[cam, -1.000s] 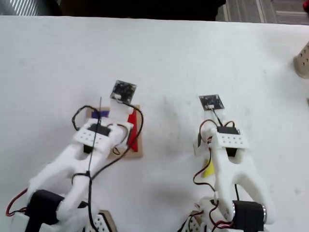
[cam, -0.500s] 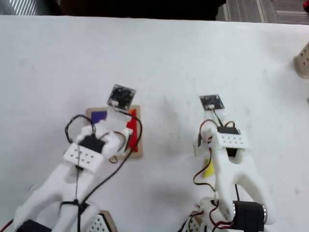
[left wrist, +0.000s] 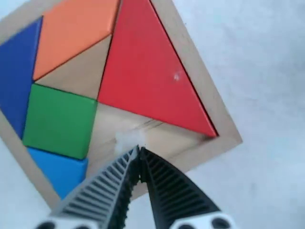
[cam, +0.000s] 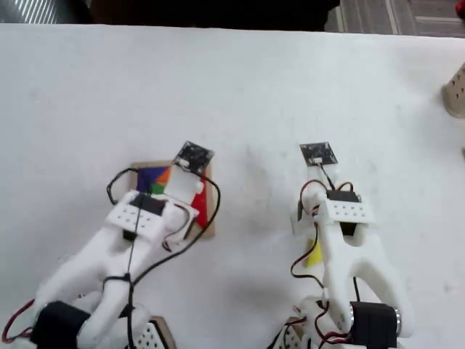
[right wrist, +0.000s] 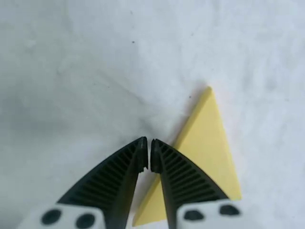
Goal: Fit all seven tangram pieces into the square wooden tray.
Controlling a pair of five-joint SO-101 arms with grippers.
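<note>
Wooden tray, high view: the square wooden tray [cam: 136, 171] lies on the white counter [cam: 290, 87] under the left arm. The yellow triangle piece [cam: 314, 254] lies well apart, beside the right arm.
Left wrist view: the left hand [left wrist: 140, 152] is pinched together and empty above bare tray floor, next to the large red triangle [left wrist: 147, 81]. The green square [left wrist: 59, 119], orange piece [left wrist: 71, 28] and dark blue triangle [left wrist: 16, 76] are seated.
Right wrist view: the right hand [right wrist: 147, 153] is closed and empty, with its tips just beside the yellow triangle piece.
Step in hand: the tray looks partly filled, with the yellow piece not yet fetched.
Next move: the right hand probably needs to spread, grip the yellow edges and carry the piece over.
</note>
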